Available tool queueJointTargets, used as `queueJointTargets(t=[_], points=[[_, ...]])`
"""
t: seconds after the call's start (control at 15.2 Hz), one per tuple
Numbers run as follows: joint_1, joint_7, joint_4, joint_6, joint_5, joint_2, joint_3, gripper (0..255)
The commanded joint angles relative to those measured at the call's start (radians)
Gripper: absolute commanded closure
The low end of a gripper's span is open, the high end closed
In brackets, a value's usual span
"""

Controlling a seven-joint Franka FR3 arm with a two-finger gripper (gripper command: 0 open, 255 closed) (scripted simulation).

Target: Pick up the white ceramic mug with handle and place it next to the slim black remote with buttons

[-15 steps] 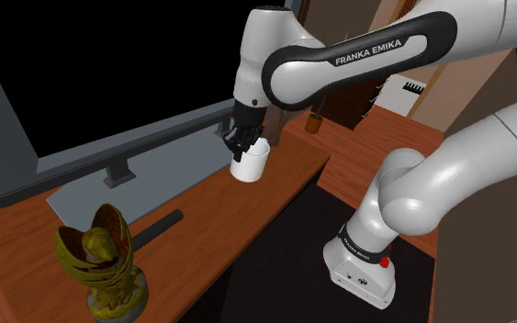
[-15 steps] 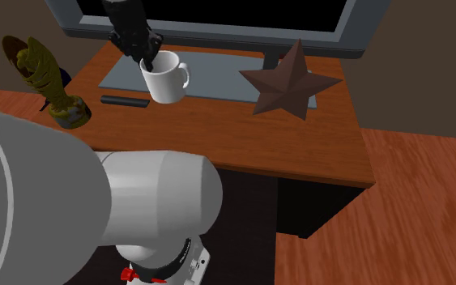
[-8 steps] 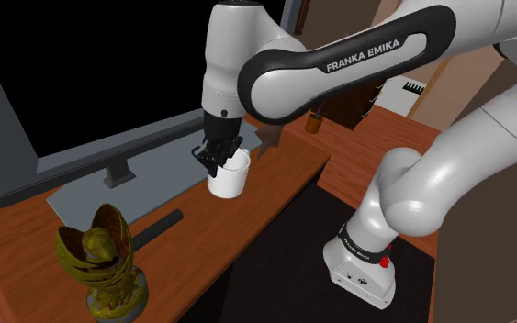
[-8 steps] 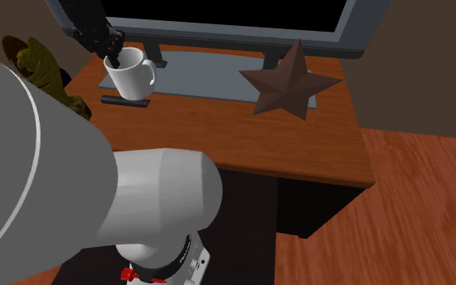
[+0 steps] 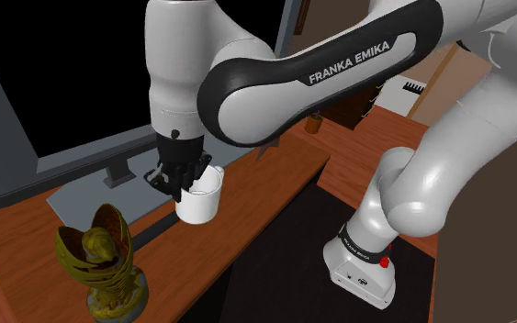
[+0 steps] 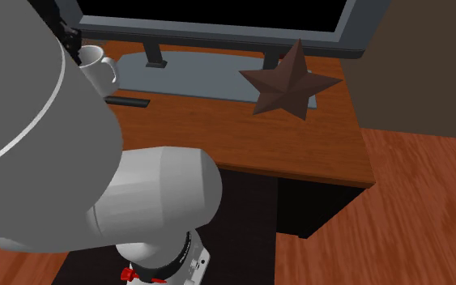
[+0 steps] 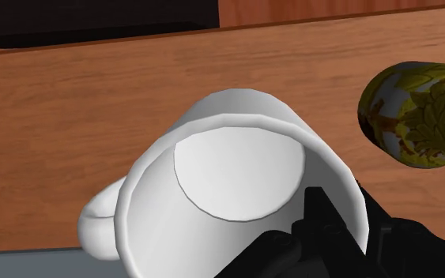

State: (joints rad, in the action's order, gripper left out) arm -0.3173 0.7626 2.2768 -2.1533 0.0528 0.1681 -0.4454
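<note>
Pinching the white mug (image 5: 201, 204) by its rim in our claw (image 5: 181, 182), left of centre in the shoulder view over the worktop (image 5: 27, 234), we could knock the black remote (image 6: 133, 102), seemingly just below, if lowering tilted.

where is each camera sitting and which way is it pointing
Shoulder view: beside the robot's base, looking down over the desk toward the monitor; the arm and the claw clasping the white mug show.
Second exterior view: above and behind the robot, facing the monitor across the desk; its arm links loom in front.
Wrist view: on the hand, looking into the mug; the black fingers show.
All three share the mug; shoulder and wrist share the gold figurine.
</note>
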Motion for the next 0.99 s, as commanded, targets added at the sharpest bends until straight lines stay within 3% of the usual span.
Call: queueJointTargets(t=[0.0, 0.92], points=[[-0.008, 0.055, -0.055, 0.003, -0.026, -0.055, -0.028, 255], [-0.008, 0.107, 0.037, -0.186, -0.091, -0.165, -0.038, 255]])
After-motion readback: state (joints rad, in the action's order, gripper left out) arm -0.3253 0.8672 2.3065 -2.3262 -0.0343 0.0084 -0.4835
